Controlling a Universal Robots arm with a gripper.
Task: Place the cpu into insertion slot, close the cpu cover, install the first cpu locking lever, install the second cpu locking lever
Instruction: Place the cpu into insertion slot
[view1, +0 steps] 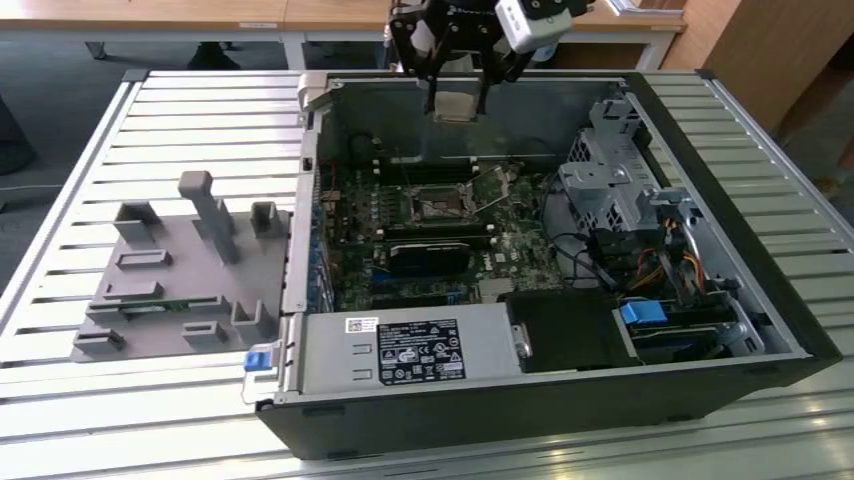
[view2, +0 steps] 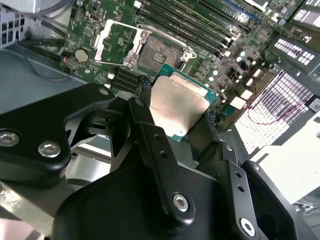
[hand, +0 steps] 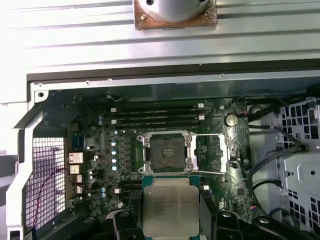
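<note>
An open black computer case (view1: 534, 415) lies on a slatted metal table (view1: 80, 420), a silver power supply (view1: 400, 350) at its near edge. Just beside it, on the exterior view's left, sits a grey plastic tray (view1: 171, 275) with upright holders. Long black memory slots (hand: 157, 114) cross the green circuit board (hand: 100, 145).

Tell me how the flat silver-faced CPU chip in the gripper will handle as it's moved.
The flat square silver-faced CPU chip looks thin and rigid, so it should stay stiff. Being small, it is probably light. The gripper pinches only its opposite edges and its metal face looks smooth, so it might slip or tilt if bumped.
</note>
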